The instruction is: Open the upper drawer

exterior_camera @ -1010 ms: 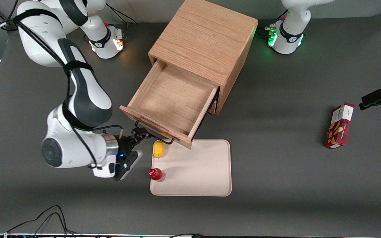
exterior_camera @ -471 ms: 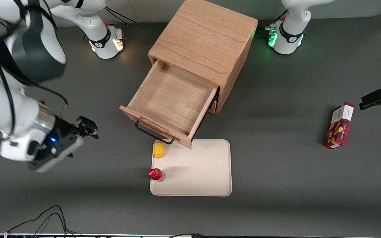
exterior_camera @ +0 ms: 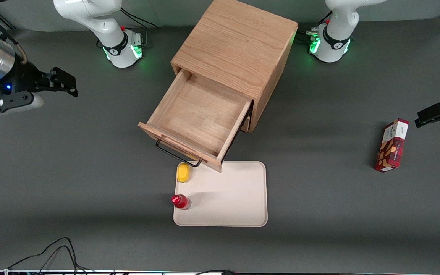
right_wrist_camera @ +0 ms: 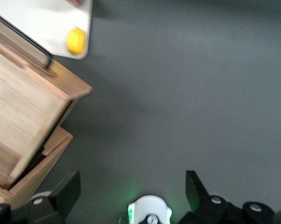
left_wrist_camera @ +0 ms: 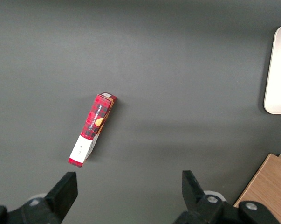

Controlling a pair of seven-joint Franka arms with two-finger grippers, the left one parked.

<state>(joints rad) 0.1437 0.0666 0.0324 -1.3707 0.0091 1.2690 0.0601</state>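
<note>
Robot's gripper (exterior_camera: 64,81) has moved away from the drawer (exterior_camera: 197,118).
Its fingers are apart, holding nothing, and the drawer sits pulled out.

The right arm is cut off by the front view's edge at the working arm's end of the table, leaving only its wrist and gripper (exterior_camera: 61,82). The upper drawer (exterior_camera: 197,116) stands pulled out over the lower drawer and hides nearly all of it. The wrist view crops the cabinet (right_wrist_camera: 19,154) and the tray (right_wrist_camera: 65,28). The print on the red plaid box (exterior_camera: 392,145) is too small to read, possibly snacks.
</note>
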